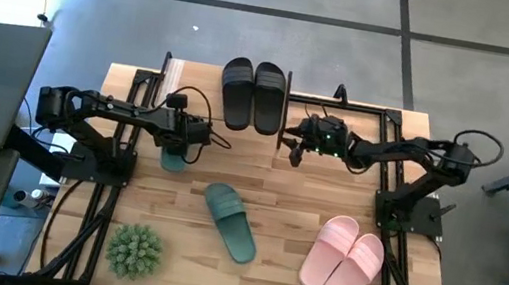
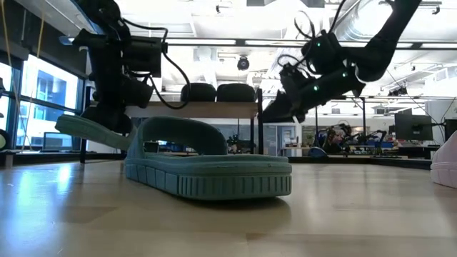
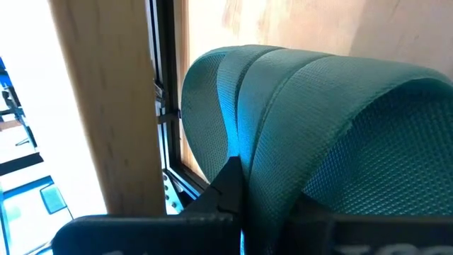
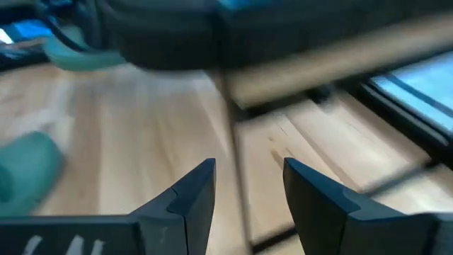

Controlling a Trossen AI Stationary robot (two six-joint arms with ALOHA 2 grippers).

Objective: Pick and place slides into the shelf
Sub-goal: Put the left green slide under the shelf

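- High view: the left gripper (image 1: 184, 137) clamps a green slide (image 1: 173, 159) in front of the shelf's left part; arm hides most of it. The right gripper (image 1: 292, 146) hangs beside the black pair (image 1: 251, 93).
- Low view: second green slide (image 2: 207, 168) lies nearest; held one tilts behind.
- Left wrist view: fingers (image 3: 226, 185) pinch the strap.
- Right wrist view: fingers (image 4: 191, 191) narrowly apart, empty; blurred.

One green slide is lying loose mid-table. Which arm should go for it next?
Probably the right. The right gripper is open and empty beside the shelf, while the left gripper is shut on the other green slide. The loose green slide lies mid-table, roughly between both arms.
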